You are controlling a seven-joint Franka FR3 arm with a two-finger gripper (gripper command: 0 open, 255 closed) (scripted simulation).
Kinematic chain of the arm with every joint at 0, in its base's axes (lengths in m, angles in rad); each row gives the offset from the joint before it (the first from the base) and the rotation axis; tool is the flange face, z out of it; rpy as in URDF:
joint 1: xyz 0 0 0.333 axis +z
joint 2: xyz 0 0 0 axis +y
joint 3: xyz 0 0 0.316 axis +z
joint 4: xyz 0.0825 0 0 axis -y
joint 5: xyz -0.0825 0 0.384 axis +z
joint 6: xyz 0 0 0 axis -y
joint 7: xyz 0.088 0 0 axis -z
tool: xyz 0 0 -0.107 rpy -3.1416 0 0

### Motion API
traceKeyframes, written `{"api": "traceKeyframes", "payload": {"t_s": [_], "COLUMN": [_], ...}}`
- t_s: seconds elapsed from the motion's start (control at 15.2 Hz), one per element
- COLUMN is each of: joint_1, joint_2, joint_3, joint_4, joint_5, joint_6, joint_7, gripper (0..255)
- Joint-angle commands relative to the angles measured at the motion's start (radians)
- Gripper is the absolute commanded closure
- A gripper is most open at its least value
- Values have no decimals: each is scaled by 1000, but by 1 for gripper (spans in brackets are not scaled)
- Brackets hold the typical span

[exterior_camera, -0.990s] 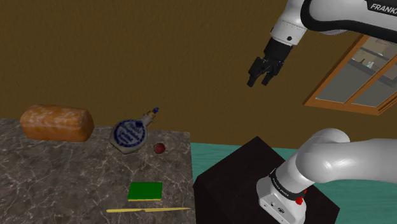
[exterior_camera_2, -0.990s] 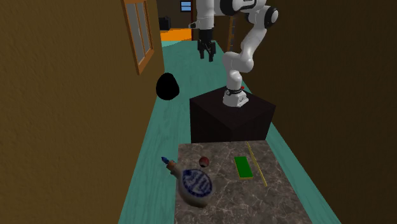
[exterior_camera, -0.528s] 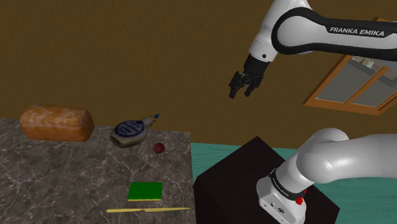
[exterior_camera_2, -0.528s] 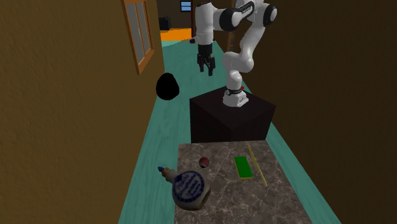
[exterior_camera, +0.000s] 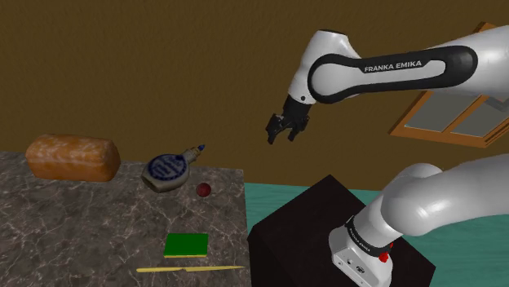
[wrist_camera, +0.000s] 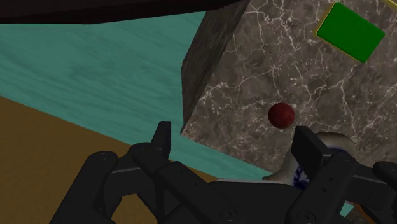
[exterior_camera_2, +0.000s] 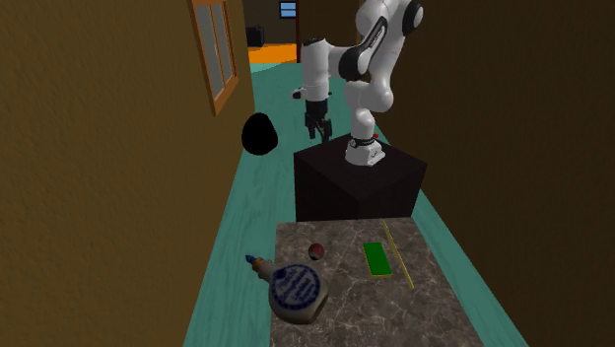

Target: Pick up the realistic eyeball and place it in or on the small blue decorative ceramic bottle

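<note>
The eyeball is a small dark red ball (exterior_camera: 203,190) (exterior_camera_2: 316,249) (wrist_camera: 280,115) on the marble table (exterior_camera: 81,220), close to the edge nearest the stand. Beside it lies the bottle (exterior_camera: 168,169) (exterior_camera_2: 297,289), a flat round flask with a blue and white face and a blue-tipped neck. In the wrist view one finger partly covers the bottle (wrist_camera: 289,170). My gripper (exterior_camera: 281,133) (exterior_camera_2: 315,128) (wrist_camera: 233,135) hangs open and empty in the air, well above the table and off its edge, on the stand's side of the eyeball.
A bread loaf (exterior_camera: 73,157) lies at the table's far left in the shoulder view. A green block (exterior_camera: 186,245) (wrist_camera: 350,32) and a thin yellow stick (exterior_camera: 189,268) lie near the front. The black stand (exterior_camera: 326,224) sits beside the table on the teal floor (exterior_camera_2: 266,187). A window (exterior_camera: 457,106) is behind the arm.
The arm has swung lower and towards the shoulder view's left, bringing the open gripper nearer the table. The bottle tipped over flatter and shifted slightly; the eyeball stayed put.
</note>
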Motion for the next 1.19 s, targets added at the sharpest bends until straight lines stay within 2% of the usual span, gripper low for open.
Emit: {"api": "traceKeyframes", "payload": {"t_s": [0.0, 0.53, 0.86, 1.12], "joint_1": [6, 22, 40, 77], "joint_2": [79, 400, 617, 789], "joint_3": [25, 103, 123, 108], "joint_4": [13, 71, 153, 243], "joint_5": [12, 11, -48, -112], "joint_6": [72, 347, 486, 570], "joint_7": [21, 107, 188, 260], "gripper": [0, 0, 0, 0]}}
